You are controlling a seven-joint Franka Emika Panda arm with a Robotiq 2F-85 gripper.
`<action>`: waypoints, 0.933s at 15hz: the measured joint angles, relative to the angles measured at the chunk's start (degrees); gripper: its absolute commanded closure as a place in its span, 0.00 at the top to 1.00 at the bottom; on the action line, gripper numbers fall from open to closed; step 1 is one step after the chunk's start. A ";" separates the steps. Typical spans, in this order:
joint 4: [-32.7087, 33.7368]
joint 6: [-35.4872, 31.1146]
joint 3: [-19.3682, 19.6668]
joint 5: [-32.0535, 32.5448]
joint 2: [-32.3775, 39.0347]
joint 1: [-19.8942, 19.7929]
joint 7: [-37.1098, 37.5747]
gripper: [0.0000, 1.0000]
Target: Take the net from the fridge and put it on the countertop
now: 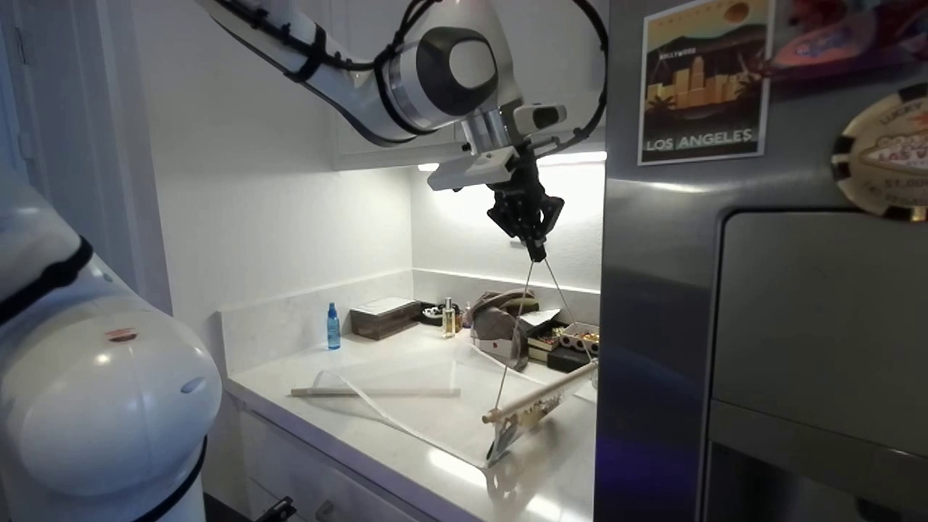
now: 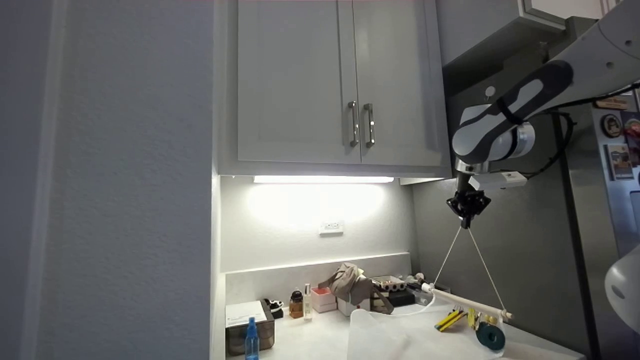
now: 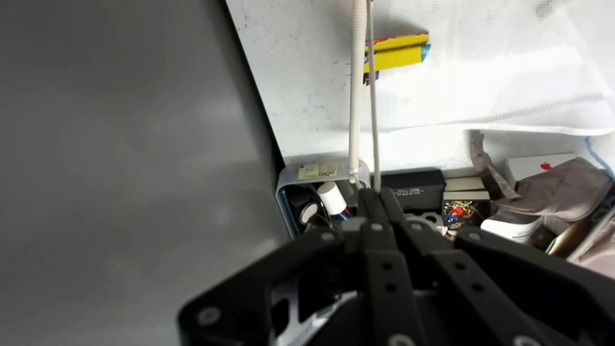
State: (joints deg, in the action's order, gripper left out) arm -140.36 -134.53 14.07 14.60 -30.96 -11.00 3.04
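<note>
over the counter (image 1: pixel 268 377), in an exterior view, the gripper (image 1: pixel 536 254) is narrowed tight on the pale cord (image 1: pixel 515 333) of the net (image 1: pixel 464 424), which hangs from it. two taut strands spread down to the ends of a thin wooden rod (image 1: pixel 540 394) below the gripper, and from the rod the whitish mesh (image 1: pixel 428 409) trails across the counter. one rod end sits just beside the edge of the fridge (image 1: pixel 656 304) as seen here. a second pale rod (image 1: pixel 375 392) lies farther left, partly veiled by the mesh; i cannot tell whether it is fixed to the net.

to the right of the wall cabinet (image 2: pixel 295 85), in an exterior view, the gripper stands lower than the cabinet's underside, with the fridge's grey side behind it. the rod slopes beneath, one end lower, with yellow packets (image 2: pixel 450 319) and a dark green disc (image 2: pixel 483 337) below it. a brownish bag (image 2: pixel 350 287) sits toward the back of the counter, beyond the mesh.

from the wrist, the fingers (image 3: pixel 366 204) meet with the cord pinched at their tips. a wedge of counter shows between rod and fridge, narrowing toward a grey bin (image 3: pixel 289 180), which one rod end overlaps in this view. a black box (image 3: pixel 411 185) shows beyond the tips. the mesh looks fine and see-through, with a curved white edge.
</note>
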 measured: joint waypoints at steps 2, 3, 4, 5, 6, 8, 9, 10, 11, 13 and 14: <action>-1.17 -0.04 0.83 -0.77 0.20 -0.16 -1.81 0.00; -1.64 -0.08 0.95 -0.85 0.38 -0.42 -2.13 0.26; -1.98 -0.10 0.96 -0.86 0.60 -0.71 -2.43 0.27; -2.14 -0.10 0.95 -0.86 0.83 -0.92 -2.60 0.34; -2.15 -0.10 0.88 -0.86 0.99 -1.05 -2.66 0.41; -2.15 -0.10 0.61 -0.86 1.06 -1.14 -2.68 0.57; -2.15 -0.10 0.46 -0.86 1.06 -1.14 -2.68 0.63; -2.14 -0.11 0.20 -0.86 1.06 -1.16 -2.68 0.72; -2.14 -0.11 -0.16 -0.86 1.03 -1.17 -2.68 0.78; -2.14 -0.11 -1.11 -0.86 0.89 -1.17 -2.69 0.93; -2.14 -0.06 -1.71 -0.86 0.72 -1.13 -2.70 0.99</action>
State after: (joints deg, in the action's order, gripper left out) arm -142.50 -134.59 12.36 13.74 -30.24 -12.13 0.34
